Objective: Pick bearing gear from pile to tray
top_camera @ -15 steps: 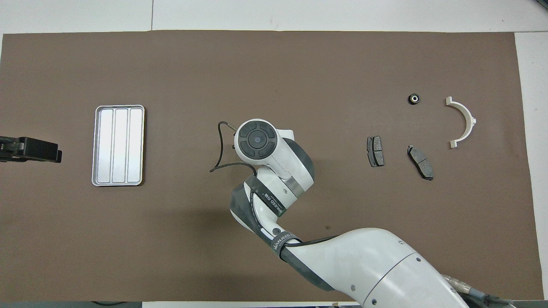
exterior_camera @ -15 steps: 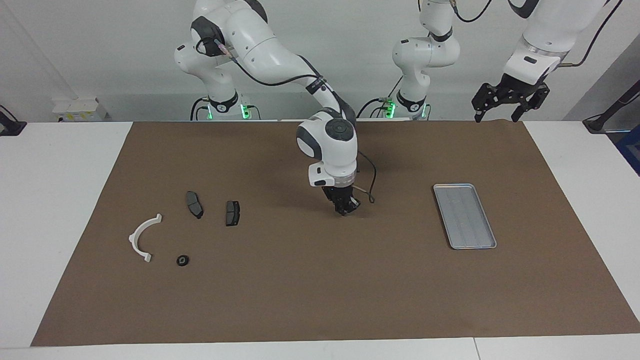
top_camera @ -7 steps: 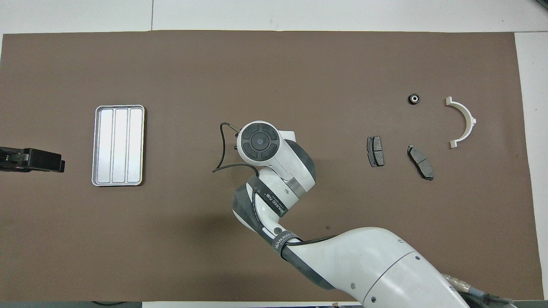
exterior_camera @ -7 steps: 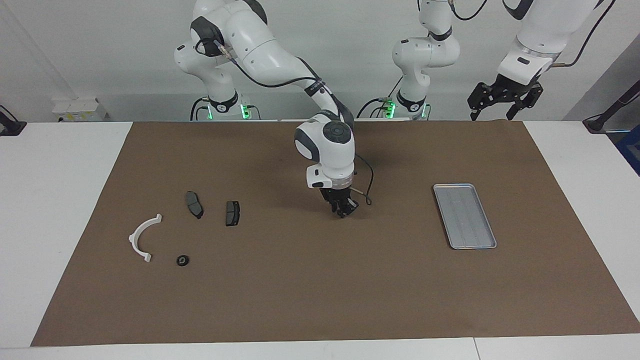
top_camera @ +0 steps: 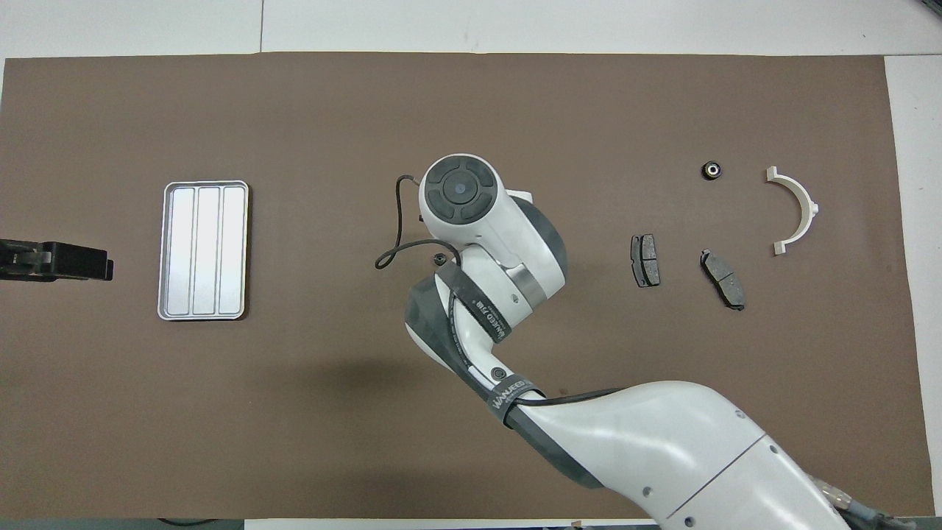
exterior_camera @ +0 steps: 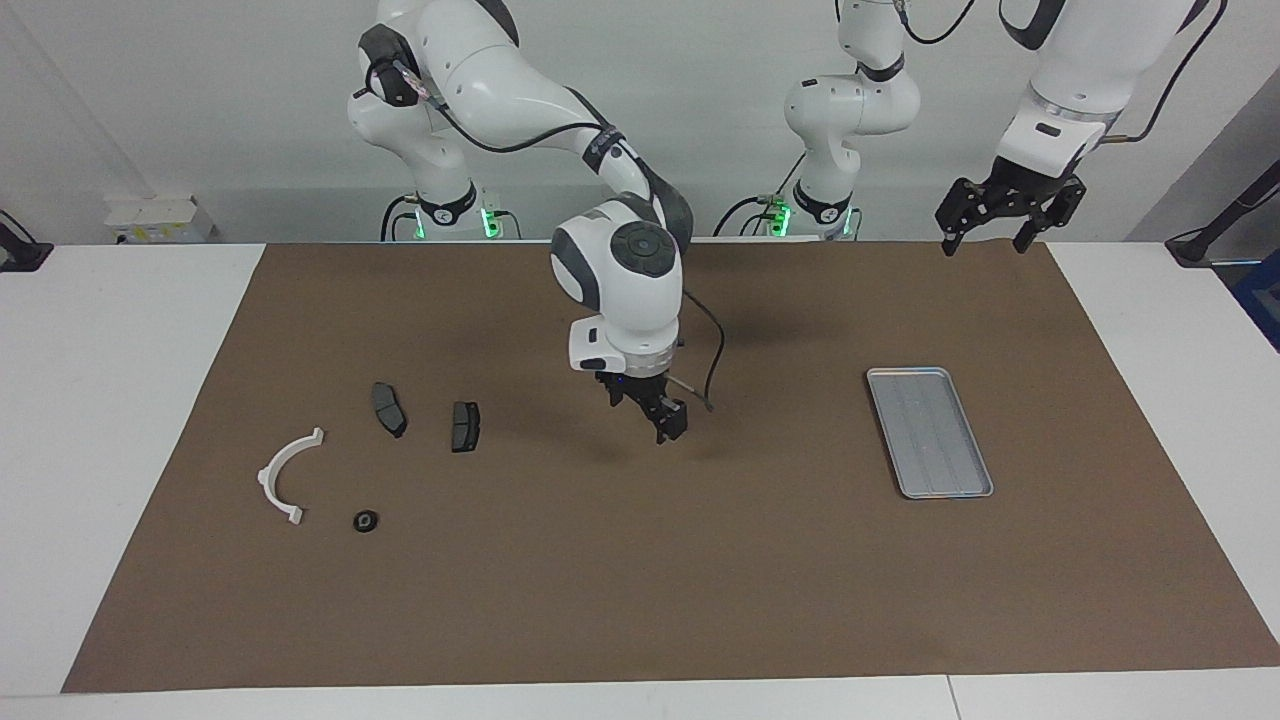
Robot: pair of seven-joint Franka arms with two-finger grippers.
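Mid-mat, between pile (exterior_camera: 465, 426) and flat silver-grey metal tray (exterior_camera: 905, 372) | 1 small black round bearing gear lay loose | right gripper (exterior_camera: 655, 418) hung just above, jaws apart, empty | left gripper (exterior_camera: 985, 240) open, empty, waiting.

Silver-grey ribbed tray (exterior_camera: 930, 432), white arc bracket (exterior_camera: 285, 473), dark grey brake pads (exterior_camera: 388, 408), brown mat (exterior_camera: 640, 580).

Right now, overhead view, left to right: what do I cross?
left gripper → tray → right arm's wrist → brake pad → bearing gear → white arc bracket. Second pad overlaps the gear only in left-to-right position, omitted.
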